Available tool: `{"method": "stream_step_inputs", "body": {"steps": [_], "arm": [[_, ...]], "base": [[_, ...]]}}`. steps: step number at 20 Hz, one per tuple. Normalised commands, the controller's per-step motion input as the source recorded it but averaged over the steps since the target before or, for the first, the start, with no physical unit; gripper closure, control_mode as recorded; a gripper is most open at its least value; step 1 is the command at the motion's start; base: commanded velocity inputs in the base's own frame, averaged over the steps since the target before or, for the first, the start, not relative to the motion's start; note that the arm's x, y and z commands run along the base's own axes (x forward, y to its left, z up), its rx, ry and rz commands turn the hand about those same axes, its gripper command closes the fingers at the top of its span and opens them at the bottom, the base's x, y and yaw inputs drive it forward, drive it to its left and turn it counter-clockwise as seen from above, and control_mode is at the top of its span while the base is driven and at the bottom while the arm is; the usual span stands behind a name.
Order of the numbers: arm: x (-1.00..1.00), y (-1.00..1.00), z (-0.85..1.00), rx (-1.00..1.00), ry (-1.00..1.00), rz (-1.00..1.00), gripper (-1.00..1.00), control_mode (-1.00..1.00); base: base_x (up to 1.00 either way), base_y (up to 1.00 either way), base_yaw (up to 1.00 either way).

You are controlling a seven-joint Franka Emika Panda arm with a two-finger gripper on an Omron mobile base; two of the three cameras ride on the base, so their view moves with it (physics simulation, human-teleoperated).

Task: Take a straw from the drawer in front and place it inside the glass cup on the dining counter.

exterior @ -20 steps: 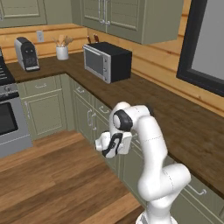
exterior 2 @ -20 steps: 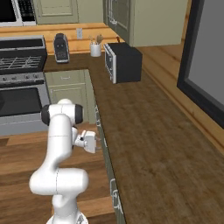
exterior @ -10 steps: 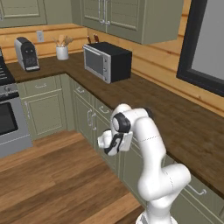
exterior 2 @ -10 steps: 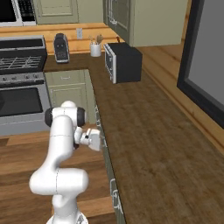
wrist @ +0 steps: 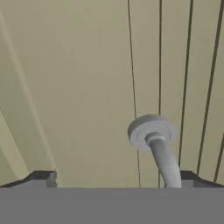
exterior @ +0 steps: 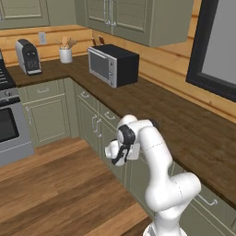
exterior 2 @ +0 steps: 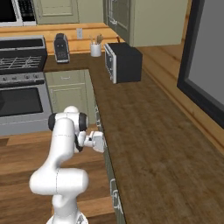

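Observation:
My gripper [wrist: 118, 180] is open and pressed up close to a sage-green drawer [wrist: 78, 87] front. The drawer's silver handle [wrist: 161, 151] has its round mount just ahead, and its bar runs down between my fingertips [wrist: 43, 177], nearer the right one. From the base, my gripper [exterior 2: 104, 143] sits low against the cabinet row under the worktop [exterior: 184, 124]; in the left base view my gripper [exterior: 115, 156] points into the cabinets. The drawer is shut, so the straw is hidden. The glass cup and the dining counter are out of view.
A black microwave [exterior: 113, 64], a white utensil holder [exterior: 66, 54] and a coffee machine [exterior: 26, 56] stand on the dark worktop. A stove [exterior 2: 24, 94] sits at the left. Open wooden floor [exterior: 60, 184] lies left of the arm.
The hand has moved in toward the cabinet front, closing the gap to the drawer handle. The jaws stay open.

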Motion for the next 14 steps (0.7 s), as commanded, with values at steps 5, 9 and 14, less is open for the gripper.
{"method": "stream_step_inputs", "body": {"steps": [5, 9, 14], "arm": [[-0.05, -0.05, -0.18, -0.02, -0.02, 0.00, 1.00, -1.00], [-0.39, 0.28, 0.00, 0.00, -0.08, 0.04, 1.00, -1.00], [-0.61, 0.74, 0.00, 0.00, -0.09, 0.07, 1.00, -1.00]], "base": [[0.00, 0.00, 0.00], [0.00, 0.00, 0.00], [0.00, 0.00, 0.00]]}}
